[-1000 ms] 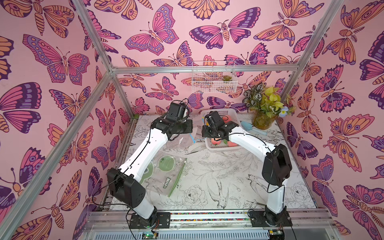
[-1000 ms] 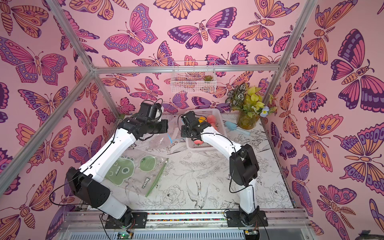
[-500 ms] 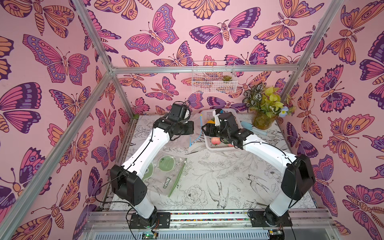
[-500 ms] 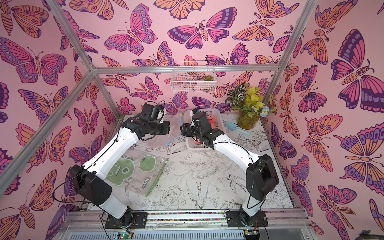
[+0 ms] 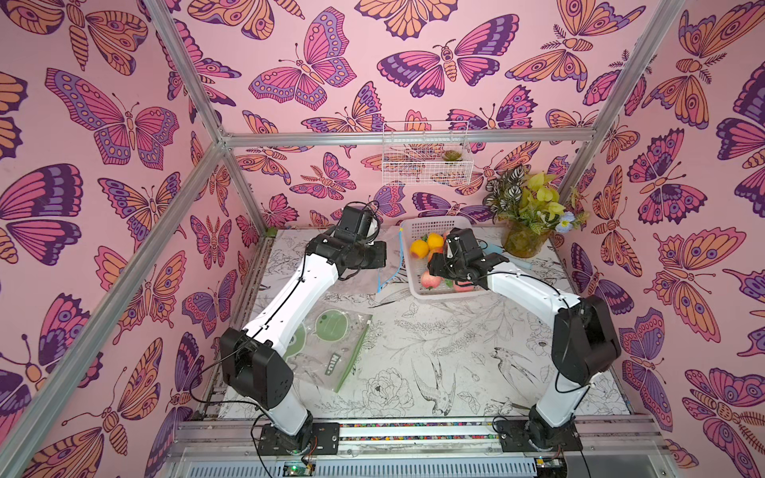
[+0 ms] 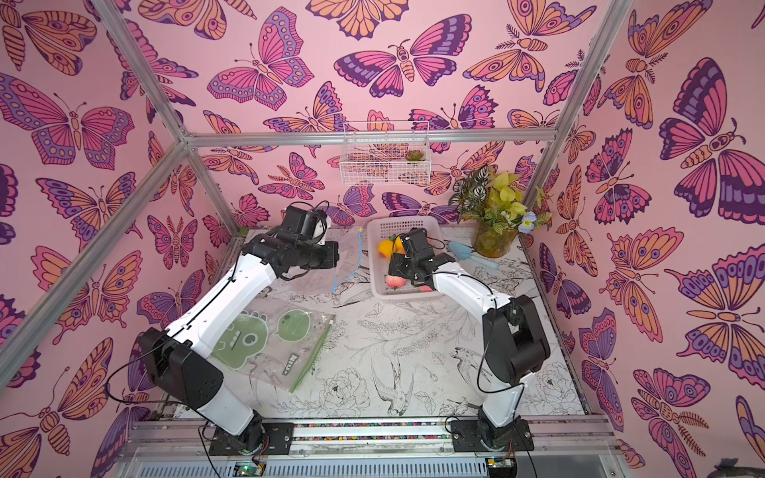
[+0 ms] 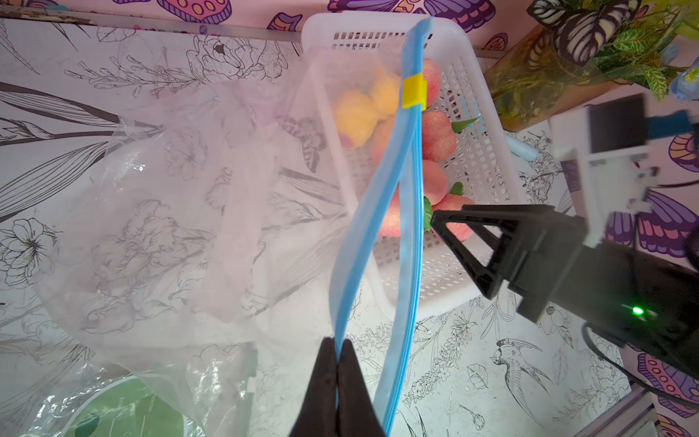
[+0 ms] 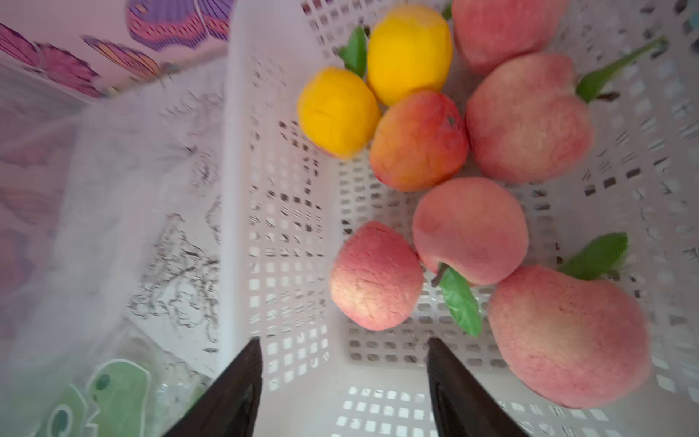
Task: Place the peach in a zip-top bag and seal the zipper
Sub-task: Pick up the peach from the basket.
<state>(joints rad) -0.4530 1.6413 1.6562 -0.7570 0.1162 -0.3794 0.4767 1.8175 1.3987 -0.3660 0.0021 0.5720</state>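
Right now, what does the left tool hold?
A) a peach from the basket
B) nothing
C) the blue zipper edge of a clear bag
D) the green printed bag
C: in the left wrist view the left tool is shut on the blue zipper strip of the clear zip-top bag.

We see a plant vase (image 5: 522, 244) beside a blue trowel (image 6: 461, 249), a wire rack (image 5: 426, 165) on the wall, yellow fruits (image 8: 336, 111) in a basket (image 8: 280, 227).
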